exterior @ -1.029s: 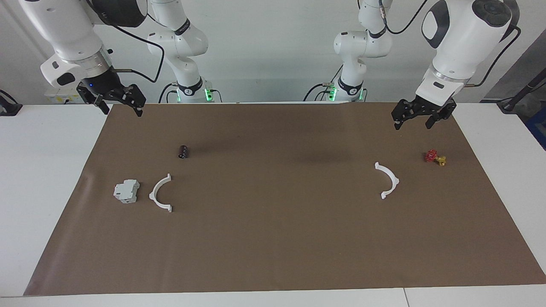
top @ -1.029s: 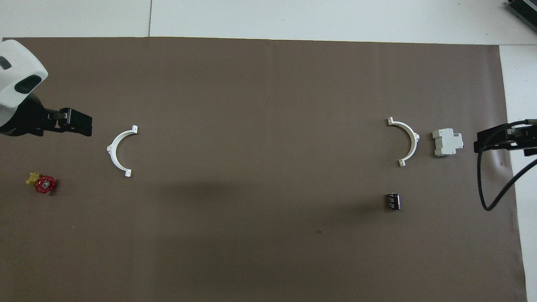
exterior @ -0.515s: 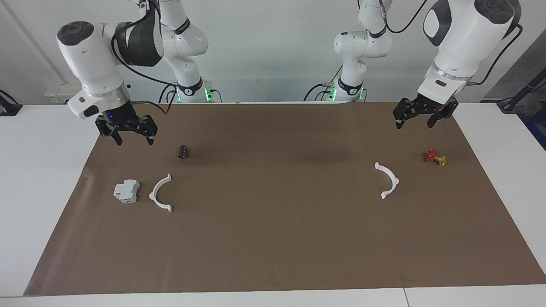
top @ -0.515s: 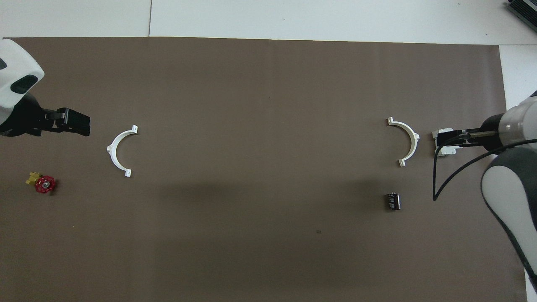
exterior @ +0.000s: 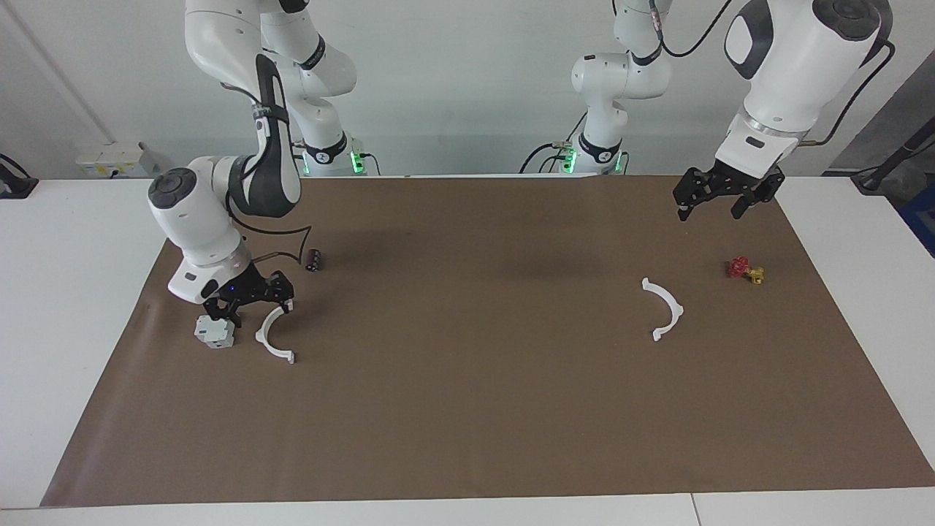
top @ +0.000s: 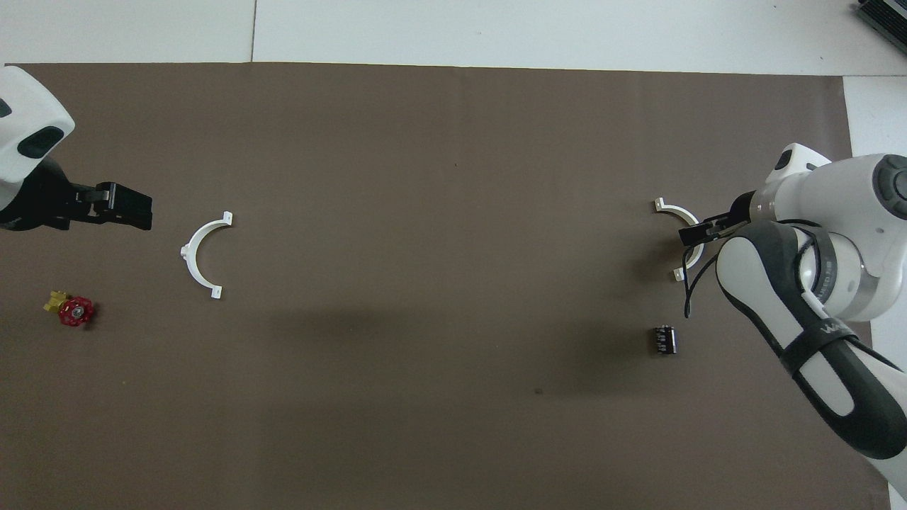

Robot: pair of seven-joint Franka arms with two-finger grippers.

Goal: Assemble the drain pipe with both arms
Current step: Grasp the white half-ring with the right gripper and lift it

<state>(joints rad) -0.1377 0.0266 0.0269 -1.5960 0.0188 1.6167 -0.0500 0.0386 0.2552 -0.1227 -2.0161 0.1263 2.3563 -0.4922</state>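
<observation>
The drain pipe lies as two separate white half-rings on the brown mat. One half-ring (exterior: 272, 349) lies at the right arm's end, partly covered by the arm in the overhead view (top: 673, 210). My right gripper (exterior: 252, 307) is low over its middle, open; I cannot tell if it touches. It also shows in the overhead view (top: 698, 234). The other half-ring (exterior: 676, 310) (top: 190, 256) lies at the left arm's end. My left gripper (exterior: 710, 203) hangs open and empty, raised over the mat (top: 127, 209).
A grey boxy block (exterior: 214, 332) sits beside the right arm's half-ring, hidden in the overhead view. A small black cylinder (exterior: 314, 259) (top: 664, 340) lies nearer the robots. A red-and-yellow valve piece (exterior: 745, 270) (top: 71, 310) lies at the left arm's end.
My right arm has swung in from the mat's edge and come down to the half-ring beside the grey block. The left arm has barely moved.
</observation>
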